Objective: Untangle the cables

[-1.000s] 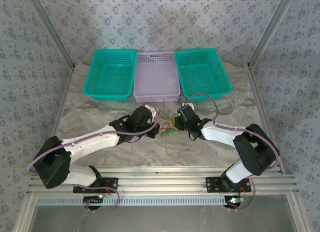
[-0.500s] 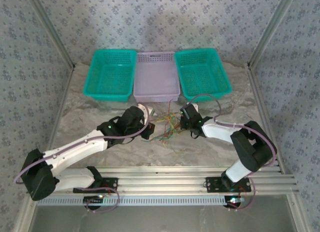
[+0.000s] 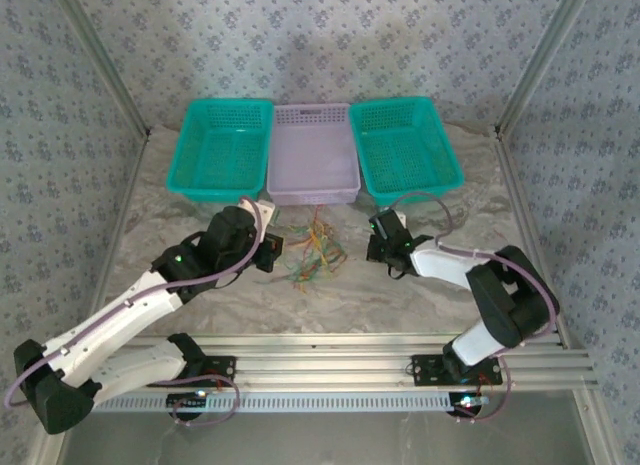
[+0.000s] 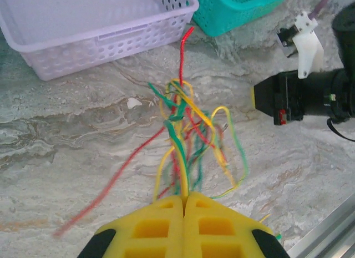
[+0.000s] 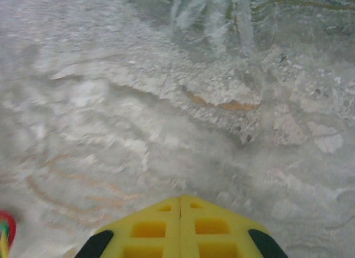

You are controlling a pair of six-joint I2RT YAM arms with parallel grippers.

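Left gripper (image 4: 183, 198) clamped on the cables (image 4: 186, 119) — red, green and yellow strands fan out from its closed tips over the table (image 4: 66, 136), in front of the lilac basket (image 4: 111, 39). Right gripper (image 5: 180, 200) pressed closed with nothing between the tips, near the bundle but apart from it.

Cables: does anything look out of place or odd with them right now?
Nothing is spilled or damaged. The cables are one knotted clump, pinched by the shut left gripper. A red strand trails loose toward the side. The right gripper is shut with nothing visible in it.
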